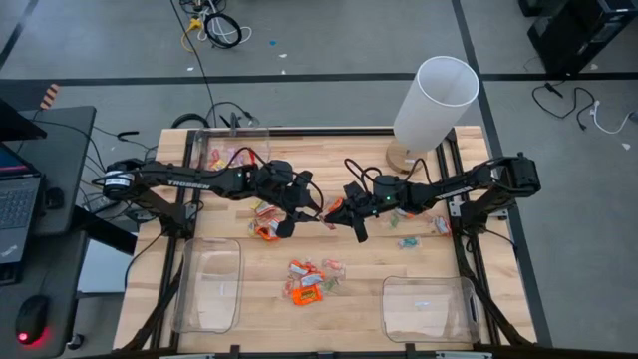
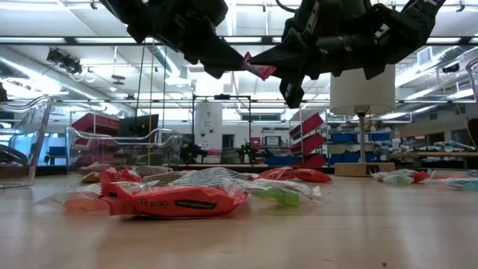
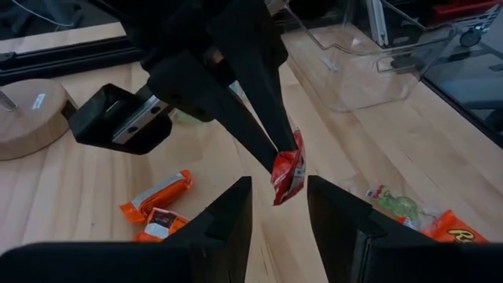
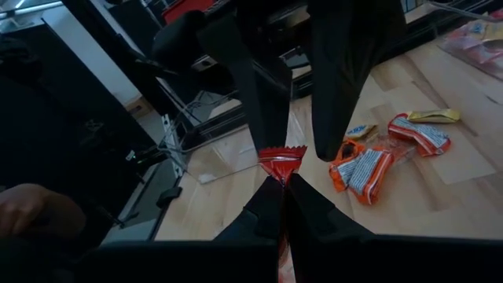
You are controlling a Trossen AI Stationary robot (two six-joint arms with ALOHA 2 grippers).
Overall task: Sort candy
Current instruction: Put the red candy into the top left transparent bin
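Above the tabletop (image 1: 249, 299), well off the wood and near the white cylinder lamp (image 1: 434, 105) toward the rig's middle: a handover in progress. Right pincer (image 1: 334, 210) pinched shut on one red wrapped candy (image 3: 288, 168), gripped at one crimped end, the rest of the wrapper dangling free. Left pincer (image 1: 321, 210) parted partway, one finger on each side of that same candy, not visibly touching it.

To do the step well: bring the left fingers (image 3: 224, 216) square onto the free end of the wrapper, clear of the right fingertips, so no finger clamps on finger. Close fully before any release on the right side; judging by the thin crinkly wrapper, likely to slip or twist if pinched only at the very edge. Keep both wrists steady during the swap, no pulling until the right side lets go.

Farther from the lamp, loose on the wood: orange candies (image 1: 304, 289) in a cluster, more sweets under the arms. Clear bins (image 1: 209, 284) at the near edge, the probable destination.
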